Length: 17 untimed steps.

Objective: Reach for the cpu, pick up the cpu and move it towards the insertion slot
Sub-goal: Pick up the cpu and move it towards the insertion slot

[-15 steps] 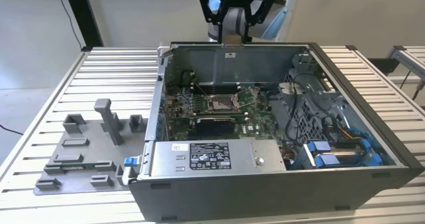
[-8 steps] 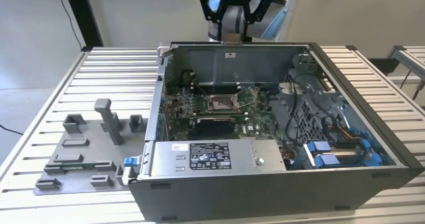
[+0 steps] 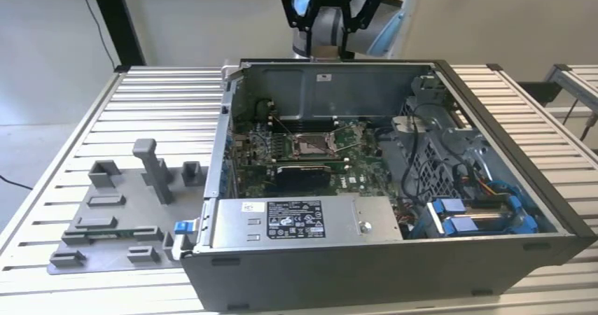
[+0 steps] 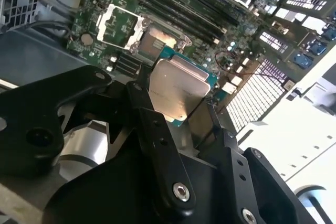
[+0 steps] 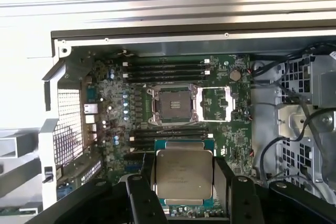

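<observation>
My gripper [image 5: 187, 195] is shut on the cpu [image 5: 185, 174], a thin square chip with a pale silver top and a green rim. Its black fingers [image 5: 140, 203] press on two opposite edges. In the second wrist view the cpu [image 4: 176, 85] hangs tilted above the green motherboard, with the gripper [image 4: 178, 107] around it. The insertion slot [image 5: 172, 105] lies below and apart from the chip, its silver frame flipped open beside a dark centre. The same insertion slot [image 4: 157, 40] sits just beyond the chip's edge. In the exterior view the gripper [image 3: 327, 3] hovers high over the case's rear wall, above the insertion slot [image 3: 310, 144].
The open computer case [image 3: 523, 182] stands on a slatted metal table [image 3: 159, 98]. A power supply [image 3: 294, 220] fills its front, and cables and blue drive brackets [image 3: 467, 217] sit at the exterior view's right. A grey fixture plate [image 3: 122, 210] with upright blocks lies at the exterior view's left.
</observation>
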{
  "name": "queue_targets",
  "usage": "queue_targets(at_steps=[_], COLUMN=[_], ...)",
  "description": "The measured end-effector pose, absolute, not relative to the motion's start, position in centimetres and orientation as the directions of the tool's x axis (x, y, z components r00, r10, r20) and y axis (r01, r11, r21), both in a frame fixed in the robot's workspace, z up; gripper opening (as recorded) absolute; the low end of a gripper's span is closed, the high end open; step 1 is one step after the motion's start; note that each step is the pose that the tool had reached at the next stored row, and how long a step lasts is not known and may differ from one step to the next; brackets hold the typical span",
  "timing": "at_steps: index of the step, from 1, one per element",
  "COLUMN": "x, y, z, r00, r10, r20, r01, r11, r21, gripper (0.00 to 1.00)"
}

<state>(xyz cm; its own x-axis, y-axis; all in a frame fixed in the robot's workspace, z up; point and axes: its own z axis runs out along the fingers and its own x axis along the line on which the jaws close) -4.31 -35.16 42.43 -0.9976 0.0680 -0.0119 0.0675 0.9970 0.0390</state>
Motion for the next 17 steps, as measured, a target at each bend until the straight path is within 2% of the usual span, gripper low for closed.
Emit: queue_targets(at_steps=[8, 17], x=[-4.3, -4.3], y=[-32.7, -32.5], z=[42.4, 42.4], r00=[-0.998, -0.998], r10=[0.068, 0.068], r20=[-0.012, -0.012], r01=[0.067, 0.067], r11=[0.997, 0.997], r21=[0.038, 0.038], gripper=[0.0, 0.0])
